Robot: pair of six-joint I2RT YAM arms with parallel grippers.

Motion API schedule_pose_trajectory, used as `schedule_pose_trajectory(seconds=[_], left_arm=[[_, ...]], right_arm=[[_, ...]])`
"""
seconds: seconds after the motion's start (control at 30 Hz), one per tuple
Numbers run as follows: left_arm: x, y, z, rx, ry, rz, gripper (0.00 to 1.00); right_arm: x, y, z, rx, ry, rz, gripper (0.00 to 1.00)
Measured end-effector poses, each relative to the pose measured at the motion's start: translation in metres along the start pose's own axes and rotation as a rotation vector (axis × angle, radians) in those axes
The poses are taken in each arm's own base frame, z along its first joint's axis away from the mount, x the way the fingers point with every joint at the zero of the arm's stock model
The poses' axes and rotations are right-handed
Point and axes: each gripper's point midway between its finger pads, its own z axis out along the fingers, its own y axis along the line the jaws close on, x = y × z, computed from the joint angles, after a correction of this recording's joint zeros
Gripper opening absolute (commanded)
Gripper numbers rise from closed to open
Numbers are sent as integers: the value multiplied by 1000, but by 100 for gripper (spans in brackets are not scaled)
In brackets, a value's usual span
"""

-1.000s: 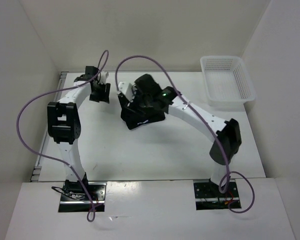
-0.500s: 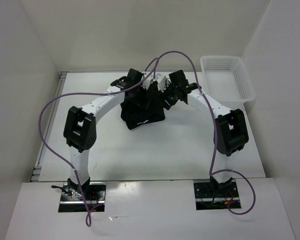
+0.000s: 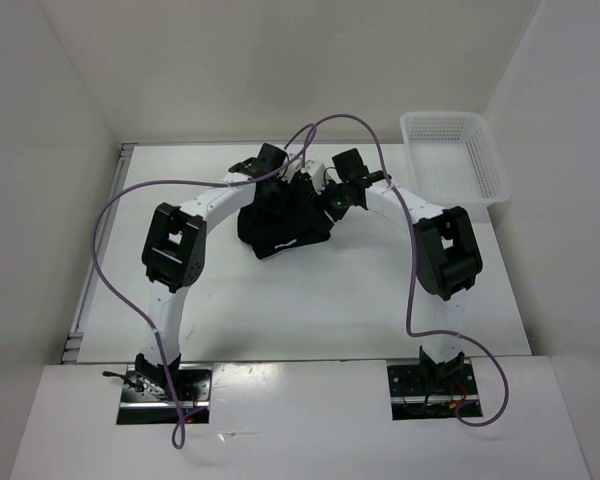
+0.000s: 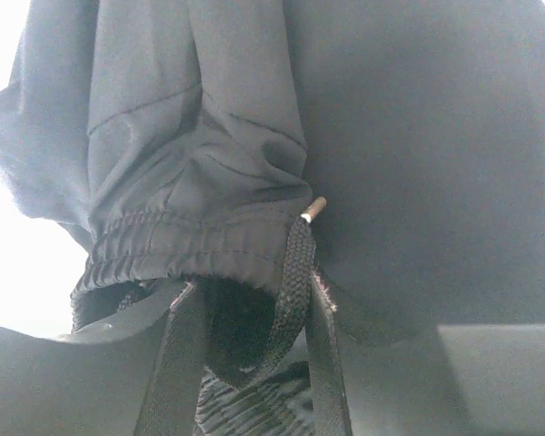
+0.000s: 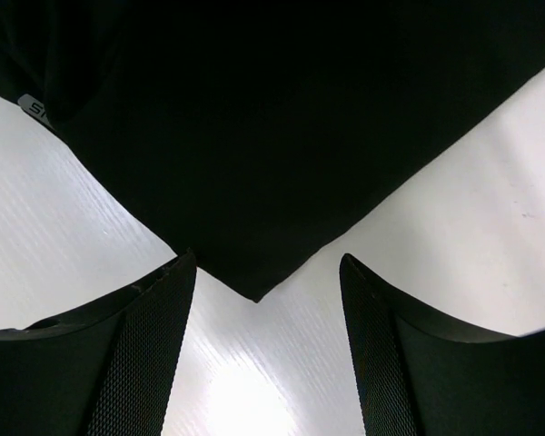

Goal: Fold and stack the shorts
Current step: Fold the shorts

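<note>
The black shorts (image 3: 280,232) lie bunched at the back middle of the table. My left gripper (image 3: 284,196) sits on their far edge. In the left wrist view my left gripper (image 4: 254,292) is open, and its fingers (image 4: 177,363) straddle the gathered waistband (image 4: 191,241) and the woven drawstring (image 4: 293,272). My right gripper (image 3: 327,200) is at the shorts' right edge. In the right wrist view my right gripper (image 5: 265,263) is open and empty, just above the table. A pointed corner of the shorts (image 5: 272,127) reaches in between its fingertips.
A white mesh basket (image 3: 456,160) stands at the back right corner. White walls close the table on the left, back and right. Purple cables loop above both arms. A small pale label (image 5: 32,109) shows on the fabric.
My left arm swung from the back left to the shorts' far edge. My right gripper drew back from over the shorts to their right edge.
</note>
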Motion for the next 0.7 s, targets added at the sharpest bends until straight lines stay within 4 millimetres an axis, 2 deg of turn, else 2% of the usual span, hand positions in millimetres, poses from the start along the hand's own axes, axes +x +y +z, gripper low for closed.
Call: schedule_pose_trajectory(seconds=[0.03,0.23,0.27,0.3,0.37,0.4,0.53,0.6,0.7], left_arm=[[-1,1,0,-7,-4,0,47],[-5,17,0,-79,-21,-5,14],[-6,23,0,-92,-23,-13,14],[-8,31,-1,-105,-27,-25,14],[-13,53,-4,-130,-43,-60,20],[-15,65,-5,-143,-51,-78,22],[-11,114,-9,-170,-67,-160,34],[-4,133,-10,-168,-63,-198,39],[2,144,-8,-155,-57,-220,48]], right_arm=[[1,1,1,-5,2,-1,70],[7,5,16,-15,20,-14,69],[6,6,19,-10,19,-15,67],[5,6,22,4,16,-17,63],[5,6,28,38,19,-24,56],[6,7,31,50,21,-27,45],[8,12,40,69,33,-32,19],[6,14,43,75,26,-38,19],[4,21,46,67,20,-54,25]])
